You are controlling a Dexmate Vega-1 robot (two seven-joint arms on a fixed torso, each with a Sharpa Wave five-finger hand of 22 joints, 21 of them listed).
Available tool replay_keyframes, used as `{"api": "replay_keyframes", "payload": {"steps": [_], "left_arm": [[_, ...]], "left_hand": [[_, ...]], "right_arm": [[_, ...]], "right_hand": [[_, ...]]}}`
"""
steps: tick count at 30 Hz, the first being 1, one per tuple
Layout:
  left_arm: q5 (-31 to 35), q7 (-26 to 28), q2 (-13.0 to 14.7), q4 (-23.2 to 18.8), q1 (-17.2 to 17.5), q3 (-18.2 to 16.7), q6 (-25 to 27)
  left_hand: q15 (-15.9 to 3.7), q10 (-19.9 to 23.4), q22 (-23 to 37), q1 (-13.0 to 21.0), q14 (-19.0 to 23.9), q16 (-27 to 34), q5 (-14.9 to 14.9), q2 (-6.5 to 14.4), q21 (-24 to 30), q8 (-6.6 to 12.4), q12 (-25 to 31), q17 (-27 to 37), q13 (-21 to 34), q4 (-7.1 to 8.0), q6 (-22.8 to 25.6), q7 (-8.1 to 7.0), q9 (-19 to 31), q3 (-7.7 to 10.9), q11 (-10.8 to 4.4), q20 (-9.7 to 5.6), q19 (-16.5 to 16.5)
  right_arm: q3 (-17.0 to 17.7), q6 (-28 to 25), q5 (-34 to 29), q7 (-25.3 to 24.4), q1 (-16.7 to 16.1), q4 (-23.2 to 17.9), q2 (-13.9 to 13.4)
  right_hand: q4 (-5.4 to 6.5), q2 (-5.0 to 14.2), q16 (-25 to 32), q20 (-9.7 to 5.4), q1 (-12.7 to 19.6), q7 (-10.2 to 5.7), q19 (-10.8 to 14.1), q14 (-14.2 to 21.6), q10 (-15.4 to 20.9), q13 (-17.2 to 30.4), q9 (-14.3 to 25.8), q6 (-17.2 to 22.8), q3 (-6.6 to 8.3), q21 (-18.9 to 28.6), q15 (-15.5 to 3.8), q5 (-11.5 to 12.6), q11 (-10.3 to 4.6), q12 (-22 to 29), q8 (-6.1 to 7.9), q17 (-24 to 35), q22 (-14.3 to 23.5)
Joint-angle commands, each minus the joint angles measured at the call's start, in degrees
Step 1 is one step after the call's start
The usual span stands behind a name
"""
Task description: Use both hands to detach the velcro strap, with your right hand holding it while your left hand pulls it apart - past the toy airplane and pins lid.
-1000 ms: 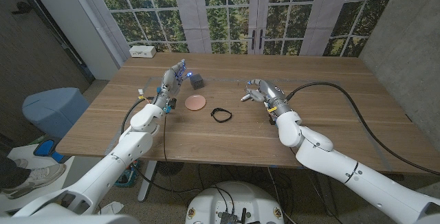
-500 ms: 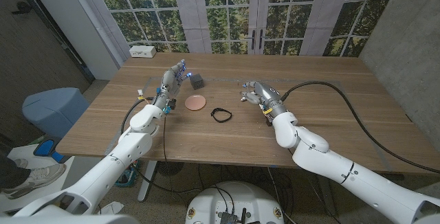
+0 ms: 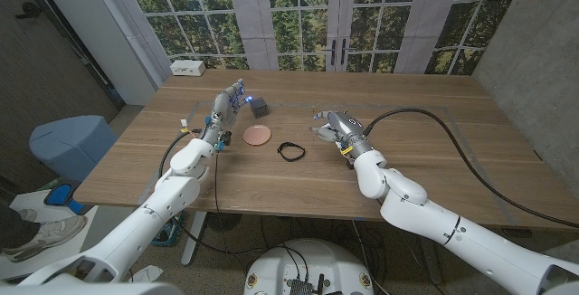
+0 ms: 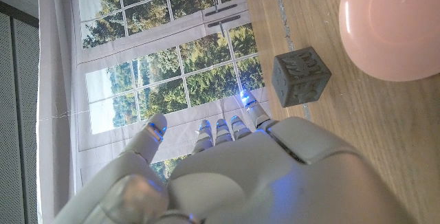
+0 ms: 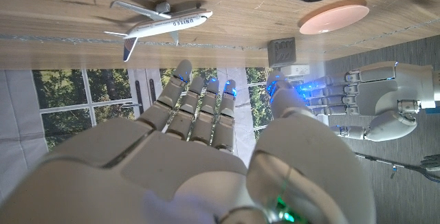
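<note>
While neither hand holds anything, the task looks barely begun. The right hand (image 3: 333,125) hovers over the counter (image 3: 434,164) with its fingers spread and empty, close to the toy airplane (image 5: 159,18), which the right wrist view shows lying on the wood just beyond the fingertips. The left hand (image 3: 225,105) stands raised at the far left side, fingers extended and apart, gripping nothing, beside a small grey cube (image 3: 259,106). Between the two hands lies the pink pins lid (image 3: 259,135), and just beside it, nearer the robot, the black velcro strap (image 3: 290,150) rests as a closed loop, untouched. Judging from this, reaching the strap, the right hand's hold and the left hand's pull are all left to do.
</note>
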Motion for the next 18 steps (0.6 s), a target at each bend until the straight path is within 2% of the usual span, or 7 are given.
{"api": "replay_keyframes", "payload": {"steps": [1, 3, 9, 18], "left_arm": [[0.21, 0.74, 0.40, -1.46, 1.02, -0.16, 0.30], [0.21, 0.80, 0.45, -1.65, 1.15, -0.17, 0.33], [0.26, 1.15, 0.50, -2.17, 1.58, -0.23, 0.30], [0.14, 1.40, 0.55, -2.47, 2.00, -0.41, 0.20]], "left_hand": [[-1.72, 0.31, 0.31, -0.53, 0.00, -0.27, 0.14, 2.93, -0.16, 0.13, 0.25, 0.06, 0.15, -0.21, 0.50, -0.17, 0.11, 0.37, 0.13, -0.72, -1.39], [-1.73, 0.37, 0.31, -0.54, 0.02, -0.27, 0.15, 2.94, -0.24, 0.12, 0.27, 0.05, 0.15, -0.22, 0.49, -0.18, 0.11, 0.39, 0.03, -0.73, -1.37], [-1.67, 0.28, 0.32, -0.55, 0.01, -0.31, 0.15, 2.96, -0.44, 0.13, 0.23, 0.04, 0.15, -0.26, 0.51, -0.09, 0.11, 0.40, 0.03, -0.72, -1.31], [-1.66, 0.41, 0.32, -0.58, 0.08, -0.32, 0.15, 3.01, -0.71, 0.14, 0.27, 0.04, 0.15, -0.26, 0.57, -0.02, 0.11, 0.42, -0.04, -0.66, -1.20]], "right_arm": [[-1.68, 0.12, -3.18, 1.58, 0.25, 0.65, 0.53], [-1.75, 0.30, -3.03, 2.17, 0.36, 0.86, 0.75], [-2.23, 0.57, -3.34, 2.84, 0.65, 1.84, 1.64], [-3.91, -0.25, -4.65, 3.74, 1.83, 4.00, 3.51]], "right_hand": [[0.30, -1.10, -0.39, -0.02, 0.54, 0.07, 0.04, -0.92, 1.37, 0.58, 0.19, 1.40, -0.99, -0.36, -4.33, -0.31, -0.13, 0.68, 0.60, 0.07, 0.10], [0.75, -1.66, -0.34, 0.10, 0.54, 0.13, -0.01, -1.03, 2.55, 0.96, 0.22, 2.31, -1.66, -0.57, -4.16, -0.41, -0.14, 1.25, 0.85, 0.07, 0.12], [1.47, -1.72, -0.13, 0.34, 0.46, 0.10, -0.35, -1.26, 4.48, 1.77, 0.32, 4.08, -2.67, -1.04, -3.82, -0.47, -0.23, 2.20, 1.36, 0.21, 0.16], [1.33, -1.56, 0.16, 0.54, 1.31, -0.17, -0.17, -1.14, 4.73, 2.51, 0.40, 4.72, -3.05, -1.26, -3.93, -0.35, -0.84, 2.45, 1.49, 0.26, 0.17]]}}
